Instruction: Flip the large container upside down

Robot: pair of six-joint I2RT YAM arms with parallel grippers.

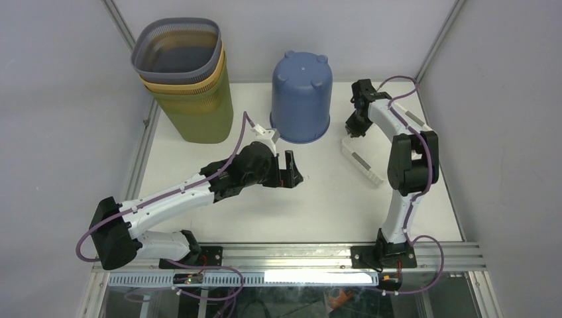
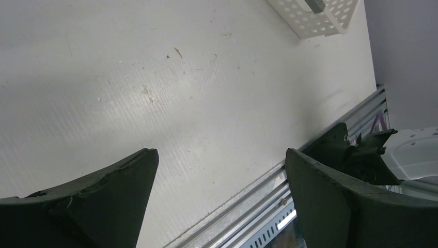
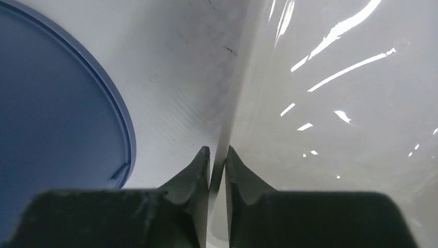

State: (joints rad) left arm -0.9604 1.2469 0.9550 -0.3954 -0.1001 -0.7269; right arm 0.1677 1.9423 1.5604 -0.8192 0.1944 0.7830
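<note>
A large blue bucket (image 1: 301, 99) stands bottom up at the back middle of the table, its small feet on top. Its rim also shows in the right wrist view (image 3: 57, 103). My right gripper (image 1: 354, 130) is just right of it, shut on the thin upright wall (image 3: 232, 103) of a white container (image 1: 363, 162) that rests on the table. My left gripper (image 1: 295, 172) is open and empty over bare table in front of the bucket. In the left wrist view the left gripper (image 2: 219, 152) has its jaws wide apart.
A stack of ribbed bins (image 1: 185, 79), grey over yellow over olive, stands open side up at the back left. The white perforated container also shows in the left wrist view (image 2: 330, 18). The metal rail (image 1: 291, 255) runs along the near edge. Enclosure walls close the sides.
</note>
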